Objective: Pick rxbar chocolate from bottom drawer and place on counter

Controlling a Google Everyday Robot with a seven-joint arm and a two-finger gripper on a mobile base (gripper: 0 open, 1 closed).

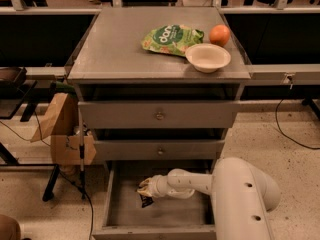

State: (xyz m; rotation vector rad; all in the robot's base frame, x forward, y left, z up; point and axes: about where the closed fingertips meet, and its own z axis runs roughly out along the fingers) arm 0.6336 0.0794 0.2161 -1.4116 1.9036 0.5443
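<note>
The bottom drawer [125,216] is pulled open below the two upper drawers. My gripper [145,190] reaches into it from the right on a white arm, over the left-middle of the drawer floor. A small black rxbar chocolate [146,201] shows just under the gripper's tip, touching it; most of the bar is hidden by the gripper. The counter [115,44] is the grey cabinet top above.
On the counter stand a green-and-white snack bag [171,38], an orange [219,34] and a white bowl [208,57] at the right. A brown paper bag [57,116] and cables lie left of the cabinet. My white arm body [242,199] fills the lower right.
</note>
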